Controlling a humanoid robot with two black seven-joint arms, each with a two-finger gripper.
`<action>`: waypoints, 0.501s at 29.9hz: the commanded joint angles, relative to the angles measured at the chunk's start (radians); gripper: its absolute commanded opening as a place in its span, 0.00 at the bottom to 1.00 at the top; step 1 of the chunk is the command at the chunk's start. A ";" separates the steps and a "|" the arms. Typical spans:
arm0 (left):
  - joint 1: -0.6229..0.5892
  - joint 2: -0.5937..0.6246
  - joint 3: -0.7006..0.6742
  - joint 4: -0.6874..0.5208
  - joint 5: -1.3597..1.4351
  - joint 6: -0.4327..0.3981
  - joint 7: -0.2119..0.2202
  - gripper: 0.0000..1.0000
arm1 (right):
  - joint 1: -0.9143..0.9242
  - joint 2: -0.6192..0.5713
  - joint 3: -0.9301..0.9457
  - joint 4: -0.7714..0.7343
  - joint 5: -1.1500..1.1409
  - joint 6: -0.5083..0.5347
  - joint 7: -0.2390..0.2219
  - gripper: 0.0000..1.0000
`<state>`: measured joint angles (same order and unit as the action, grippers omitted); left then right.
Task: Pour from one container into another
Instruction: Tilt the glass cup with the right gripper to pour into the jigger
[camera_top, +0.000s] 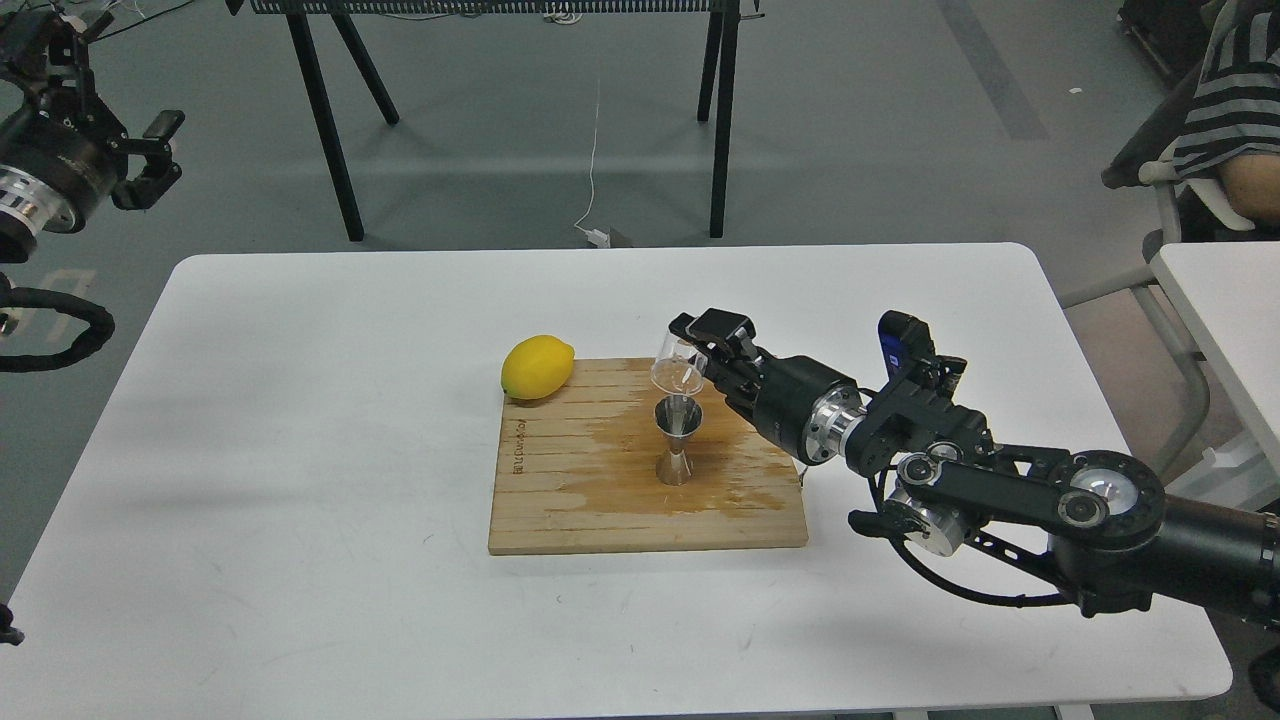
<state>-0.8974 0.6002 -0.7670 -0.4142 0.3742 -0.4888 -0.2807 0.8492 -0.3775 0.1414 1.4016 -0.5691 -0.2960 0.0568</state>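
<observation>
A small clear glass cup (677, 366) is tipped over, mouth down, directly above the shiny steel jigger (678, 440). My right gripper (700, 352) is shut on the cup from the right side. The jigger stands upright near the middle of a wooden cutting board (560, 500), whose surface around the jigger shows a dark wet patch. My left gripper (150, 155) hangs raised at the far left, off the table, fingers apart with nothing between them.
A yellow lemon (537, 367) rests at the board's back left corner. The board lies on a white table (300, 400). A second white table (1220, 310) and a seated person (1240, 110) are at the right. Black stand legs (330, 120) rise behind.
</observation>
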 joint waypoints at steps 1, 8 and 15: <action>0.000 0.006 0.000 0.000 -0.001 0.000 0.000 0.99 | 0.004 0.008 -0.006 -0.009 0.000 0.000 0.000 0.24; 0.000 0.007 0.000 0.000 -0.001 0.000 0.000 0.99 | 0.005 0.006 -0.008 -0.009 -0.011 0.000 0.000 0.24; 0.000 0.012 0.000 0.000 -0.001 0.000 0.000 0.99 | 0.024 0.005 -0.009 -0.010 -0.028 0.001 0.000 0.24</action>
<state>-0.8974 0.6091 -0.7670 -0.4142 0.3728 -0.4887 -0.2807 0.8596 -0.3713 0.1331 1.3928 -0.5954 -0.2960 0.0569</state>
